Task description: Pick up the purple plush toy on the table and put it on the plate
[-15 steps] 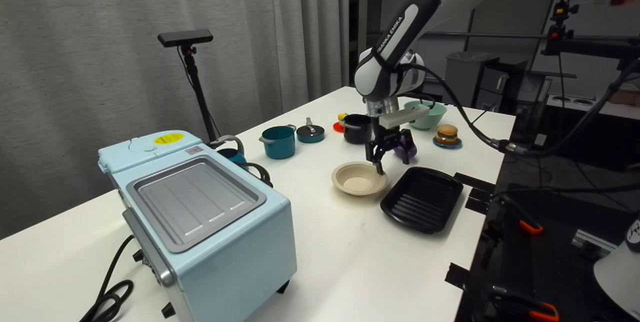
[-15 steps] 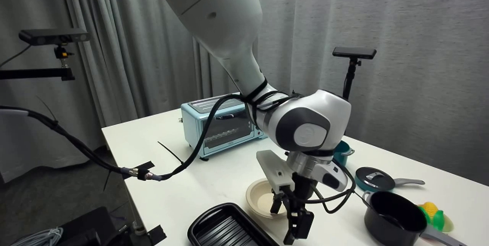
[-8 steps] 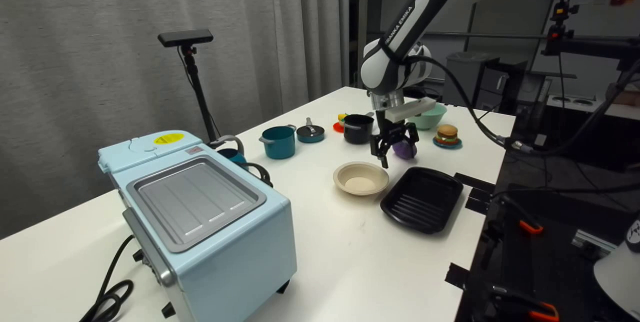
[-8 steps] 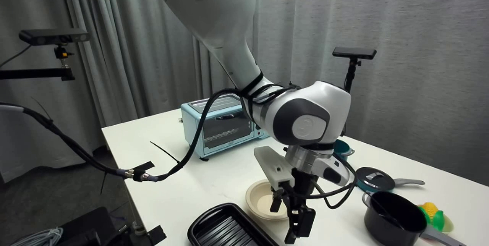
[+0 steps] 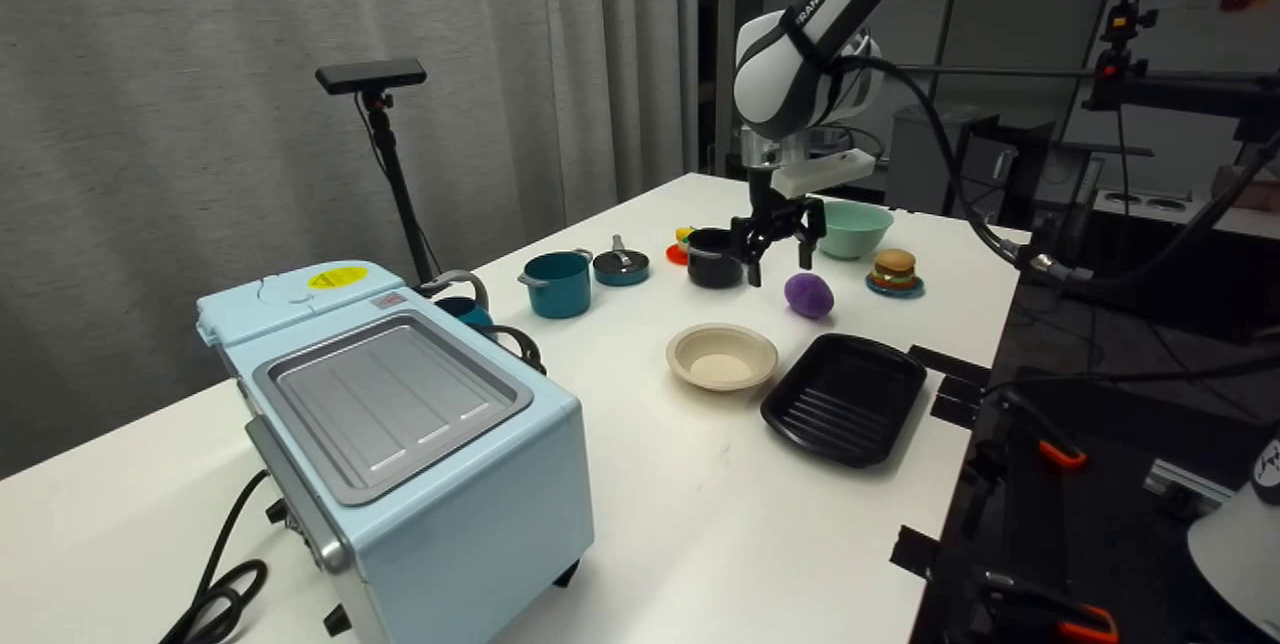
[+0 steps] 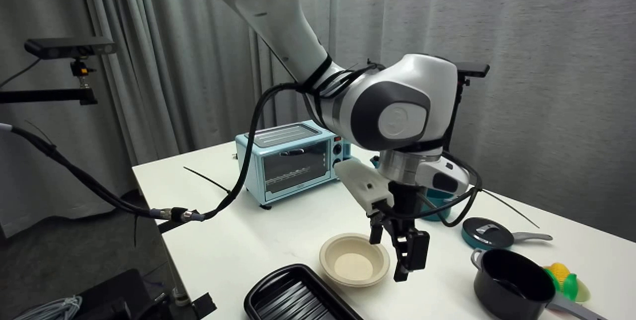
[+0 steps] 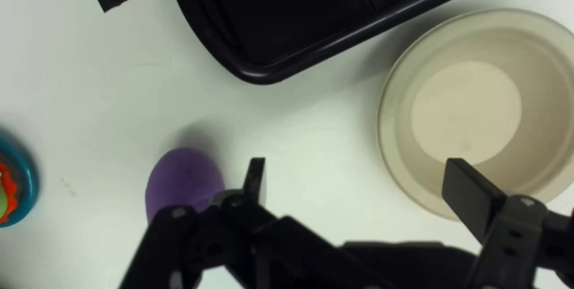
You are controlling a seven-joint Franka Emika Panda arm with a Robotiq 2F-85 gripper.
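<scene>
The purple plush toy (image 5: pixel 808 295) lies on the white table (image 5: pixel 680 504), beyond the black tray in an exterior view. It also shows in the wrist view (image 7: pixel 184 179), partly covered by a gripper finger. It does not show in the other exterior picture. The plate (image 5: pixel 722 367), a round cream dish, stands nearby with nothing in it; it also shows in an exterior view (image 6: pixel 354 266) and in the wrist view (image 7: pixel 466 111). My gripper (image 5: pixel 780 272) is open and empty, raised above the table. In the wrist view the open jaws (image 7: pixel 355 160) are over the gap between toy and plate.
A black ridged tray (image 5: pixel 848 399) stands beside the plate. A black pot (image 5: pixel 714 259), a green bowl (image 5: pixel 853 229) and a burger toy (image 5: pixel 893 269) stand around the gripper. A teal pot (image 5: pixel 557 284) and lidded pan (image 5: pixel 620 264) are farther off. A blue toaster oven (image 5: pixel 480 484) stands on the table.
My gripper has risen away from the table, staying open. The toy, partly hidden behind the fingers before, now shows whole in an exterior view. The toy and plate look nearly unmoved.
</scene>
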